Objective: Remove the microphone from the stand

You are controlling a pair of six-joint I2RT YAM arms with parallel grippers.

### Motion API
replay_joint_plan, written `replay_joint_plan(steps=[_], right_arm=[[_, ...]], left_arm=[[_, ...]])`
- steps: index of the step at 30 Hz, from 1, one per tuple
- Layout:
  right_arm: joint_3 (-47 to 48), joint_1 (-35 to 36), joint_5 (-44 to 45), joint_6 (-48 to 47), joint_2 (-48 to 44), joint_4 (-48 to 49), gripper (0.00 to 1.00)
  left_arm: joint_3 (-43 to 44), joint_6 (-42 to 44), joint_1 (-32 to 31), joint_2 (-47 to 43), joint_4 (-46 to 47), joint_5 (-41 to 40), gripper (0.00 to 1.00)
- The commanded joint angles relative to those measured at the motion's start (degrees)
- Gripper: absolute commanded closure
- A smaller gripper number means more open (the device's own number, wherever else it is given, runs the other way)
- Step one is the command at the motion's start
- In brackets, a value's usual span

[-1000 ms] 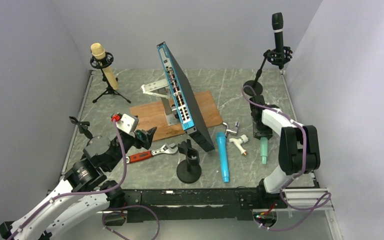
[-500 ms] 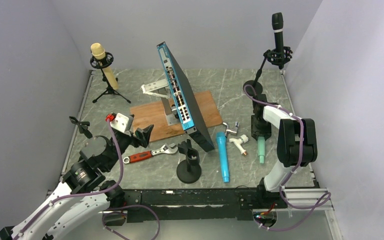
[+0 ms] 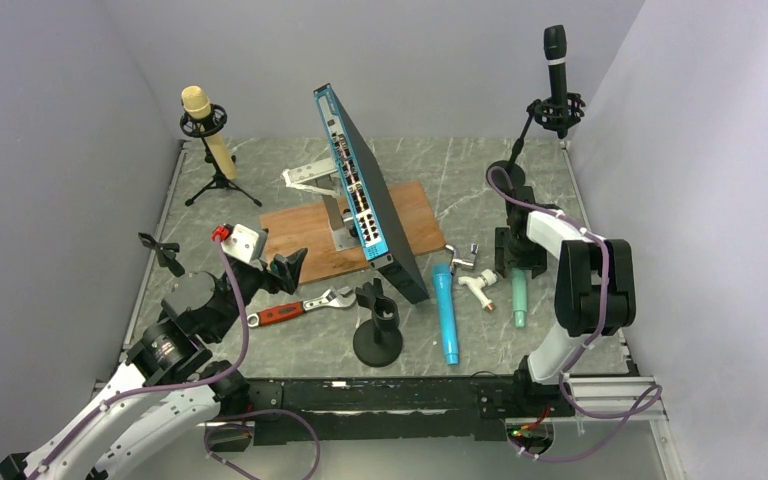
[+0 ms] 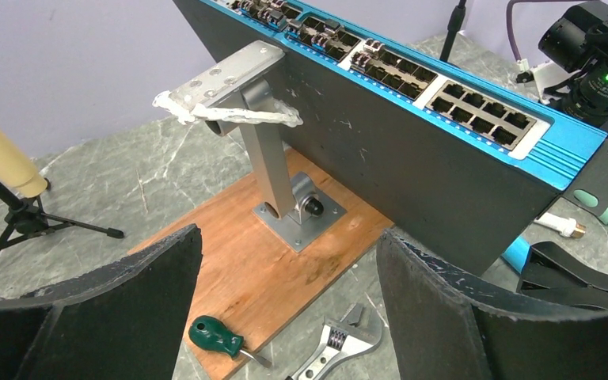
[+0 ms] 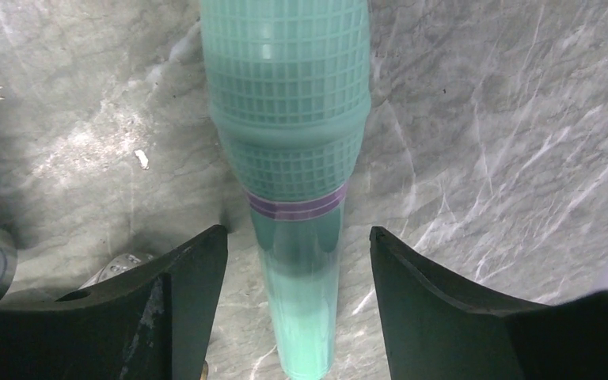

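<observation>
Both grippers (image 4: 289,237) (image 5: 294,245) open; mic (image 5: 289,119) prob. untouched.

White-and-black arms (image 3: 130,412) trail purple cables (image 3: 243,318); the fingers (image 4: 111,317) look black, perhaps rubber-padded.

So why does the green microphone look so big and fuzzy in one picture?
Right wrist view: the green microphone sits close under the lens, so it fills the frame and its mesh top goes soft; the right claw is in dark shadow. Top external view: it looks small and sharp. Left wrist view: the left claw is dark, the network switch crisp.
</observation>
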Motion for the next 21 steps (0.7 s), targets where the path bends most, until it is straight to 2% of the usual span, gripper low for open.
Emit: replay_joint_plan(steps=[1, 12, 21], right_arm=[[1.1, 0.2, -0.7, 1.5, -3.9, 0.9, 0.31], [10.9, 0.4, 0.6, 4.5, -15.7, -0.7, 0.29], [18.5, 0.7, -0.9, 5.5, -24.3, 11.7, 0.25]], left_arm=[[0.4, -0.7, 0.3, 0.0, 1.8, -0.1, 0.16], [0.6, -0.7, 0.8, -1.0, 1.5, 0.4, 0.16], [0.8, -1.0, 1.0, -1.4, 1.3, 1.2, 0.11]])
